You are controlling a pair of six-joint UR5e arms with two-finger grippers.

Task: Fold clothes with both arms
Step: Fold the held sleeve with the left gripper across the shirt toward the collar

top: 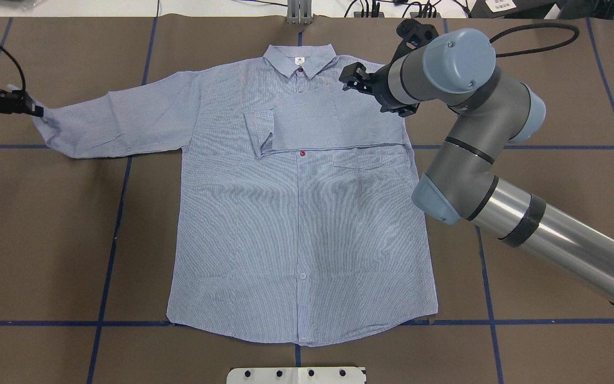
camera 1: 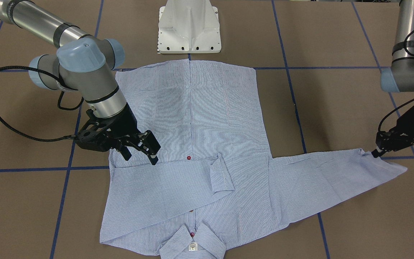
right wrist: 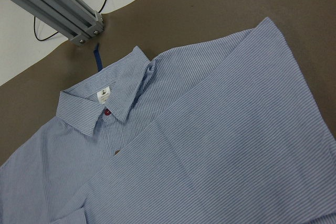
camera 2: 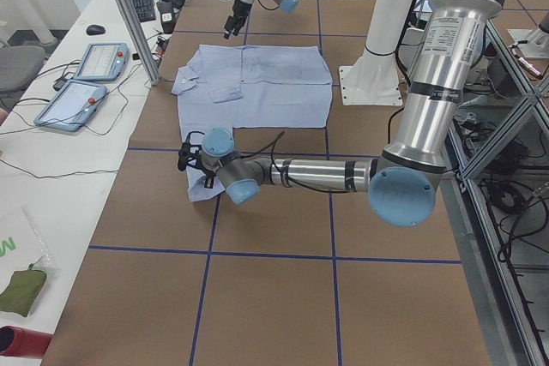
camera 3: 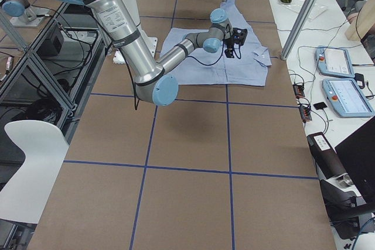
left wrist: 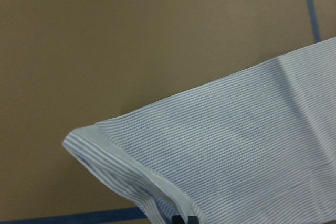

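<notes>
Light blue-and-white striped button-up shirt (top: 296, 224) lies flat, front up, on the brown paper-covered table (top: 46, 240). Hem is nearest the white pedestal base (camera 1: 189, 28), pointed collar (top: 300, 57) farthest.

Further out, one sleeve (top: 317, 122) lies folded across the chest, just above the chest pocket (top: 363, 158). Right black two-finger gripper (camera 1: 140, 155) hovers over it, fingers spread wide, holding nothing.

Other sleeve (top: 126, 120) stretches out flat. Left black two-finger gripper (top: 37, 111) pinches its cuff (left wrist: 105, 150), fingers closed on fabric.

Step in hand, my read: fold that sleeve across too.
- Lift the cuff just clear.
- Carry it straight across and lay it on the first sleeve.
- Keep tension low so the body doesn't drag.
- Right gripper should clear the path or pin the shoulder.

Views:
- Left wrist shows the cuff raised off the table; overhead can't.
- Right wrist shows the small white neck label (right wrist: 103, 95) clearly.
- Front-facing shows the right fingers' gap; overhead mostly hides it behind the arm.
</notes>
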